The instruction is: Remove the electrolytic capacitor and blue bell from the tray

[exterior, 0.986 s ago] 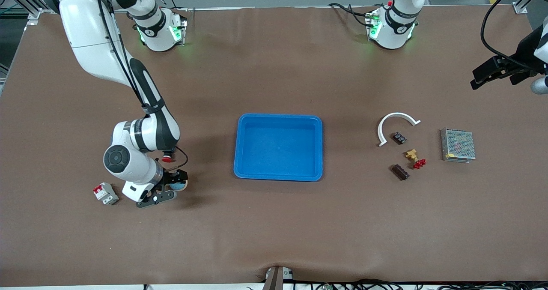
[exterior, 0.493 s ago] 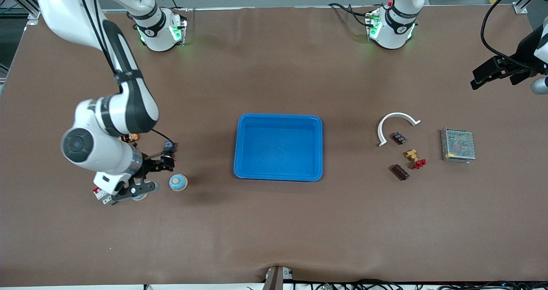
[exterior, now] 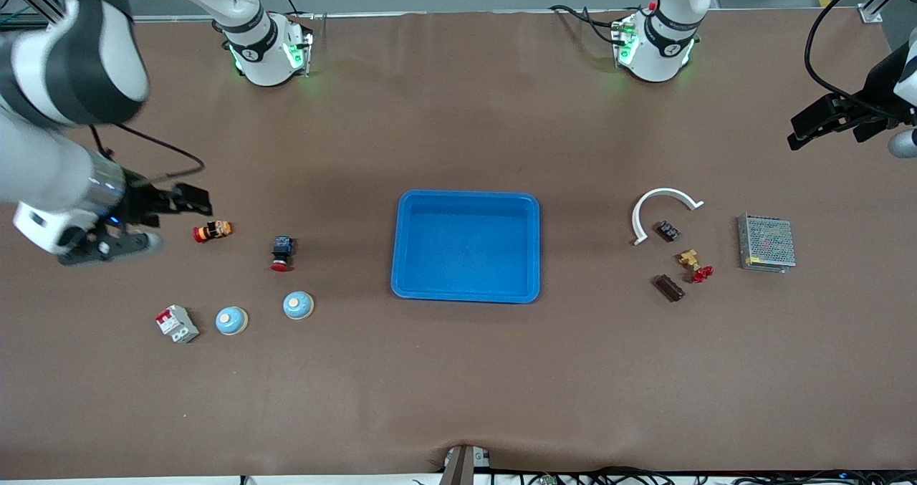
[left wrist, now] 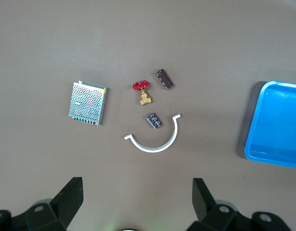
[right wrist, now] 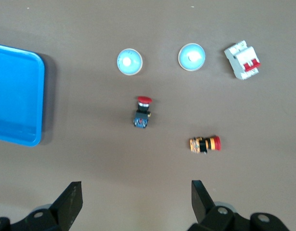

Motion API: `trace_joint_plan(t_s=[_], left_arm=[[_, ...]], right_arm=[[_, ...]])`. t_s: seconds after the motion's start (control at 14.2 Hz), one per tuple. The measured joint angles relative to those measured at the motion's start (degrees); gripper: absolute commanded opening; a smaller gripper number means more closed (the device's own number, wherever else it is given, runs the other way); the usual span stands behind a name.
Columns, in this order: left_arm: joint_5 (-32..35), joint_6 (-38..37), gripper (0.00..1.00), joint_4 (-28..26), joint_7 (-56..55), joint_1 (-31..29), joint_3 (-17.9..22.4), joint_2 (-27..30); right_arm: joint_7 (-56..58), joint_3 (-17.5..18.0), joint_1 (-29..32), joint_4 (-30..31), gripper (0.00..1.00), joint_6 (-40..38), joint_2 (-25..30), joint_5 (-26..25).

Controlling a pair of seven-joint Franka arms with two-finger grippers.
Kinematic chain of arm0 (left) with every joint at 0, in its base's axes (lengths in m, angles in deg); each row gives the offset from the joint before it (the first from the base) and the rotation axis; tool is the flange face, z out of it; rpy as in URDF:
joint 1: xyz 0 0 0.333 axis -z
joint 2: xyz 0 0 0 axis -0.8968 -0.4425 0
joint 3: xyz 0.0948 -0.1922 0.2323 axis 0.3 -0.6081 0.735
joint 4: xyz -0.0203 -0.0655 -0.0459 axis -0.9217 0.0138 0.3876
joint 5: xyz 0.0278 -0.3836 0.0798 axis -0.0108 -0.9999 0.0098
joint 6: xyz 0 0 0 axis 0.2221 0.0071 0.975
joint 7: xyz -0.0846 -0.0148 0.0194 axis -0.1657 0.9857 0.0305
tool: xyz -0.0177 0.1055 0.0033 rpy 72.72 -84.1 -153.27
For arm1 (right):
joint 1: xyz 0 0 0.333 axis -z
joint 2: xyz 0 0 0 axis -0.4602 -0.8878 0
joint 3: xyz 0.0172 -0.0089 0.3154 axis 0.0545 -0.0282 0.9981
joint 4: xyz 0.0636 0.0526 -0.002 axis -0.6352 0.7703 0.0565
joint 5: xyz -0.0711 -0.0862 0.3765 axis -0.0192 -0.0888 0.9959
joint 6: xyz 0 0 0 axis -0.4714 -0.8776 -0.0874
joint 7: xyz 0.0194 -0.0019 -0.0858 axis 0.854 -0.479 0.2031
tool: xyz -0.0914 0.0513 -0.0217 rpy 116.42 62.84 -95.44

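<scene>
Two light blue dome bells (exterior: 231, 320) (exterior: 297, 305) sit on the brown table toward the right arm's end, and both show in the right wrist view (right wrist: 191, 57) (right wrist: 128, 61). Two small dark capacitors (exterior: 668, 231) (exterior: 669, 288) lie toward the left arm's end; the left wrist view has them too (left wrist: 154, 120) (left wrist: 164, 79). My right gripper (exterior: 183, 221) (right wrist: 136, 192) hangs open and empty, high over the table beside the orange button. My left gripper (exterior: 824, 137) (left wrist: 137, 192) is open and empty, held high near the table's edge at its own end.
An empty blue tray (exterior: 466, 246) lies mid-table. By the bells are a white circuit breaker (exterior: 177, 323), a red-capped push-button (exterior: 281, 253) and an orange button (exterior: 213, 231). Beside the capacitors lie a white curved piece (exterior: 663, 209), a brass valve (exterior: 693, 264) and a mesh box (exterior: 766, 242).
My right gripper has risen from low by the bells and swung toward its end of the table, still open and empty. The left arm has not moved.
</scene>
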Motion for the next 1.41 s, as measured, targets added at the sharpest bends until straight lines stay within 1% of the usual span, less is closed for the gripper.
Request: trace_joint_plan(t_s=[0.07,0.21,0.35,0.42,0.63,0.99,1.27,1.41], left_arm=[[0.0,0.0,1.0,0.0,0.0,0.0,0.0,0.0],[0.0,0.0,1.0,0.0,0.0,0.0,0.01,0.0],[0.0,0.0,1.0,0.0,0.0,-0.01,0.02,-0.01],[0.0,0.0,1.0,0.0,0.0,-0.01,0.02,-0.01],[0.0,0.0,1.0,0.0,0.0,-0.01,0.03,-0.04],[0.0,-0.03,1.0,-0.15,-0.32,0.15,-0.26,-0.06],[0.0,0.0,1.0,-1.07,-4.01,0.27,-2.29,0.26],[0.0,0.0,1.0,-1.35,-4.22,0.23,-2.63,0.58]], right_arm=[[-1.7,-0.14,0.02,0.1,1.0,-1.69,1.77,-0.61],[-7.09,0.43,-0.6,0.17,1.0,-4.45,5.04,-4.02],[-10.24,1.46,-2.95,0.22,1.0,-6.3,8.16,-7.04],[-11.2,1.77,-4.24,0.25,1.0,-7.07,9.51,-7.78],[-11.77,1.87,-5.3,0.4,1.0,-8.4,11.88,-8.39],[-11.76,1.5,-5.2,0.32,1.0,-8.96,12.88,-8.45],[-11.71,1.16,-4.98,0.06,1.0,-9.71,15.34,-8.51],[-11.68,1.02,-4.65,0.06,1.0,-9.94,16.11,-8.52]])
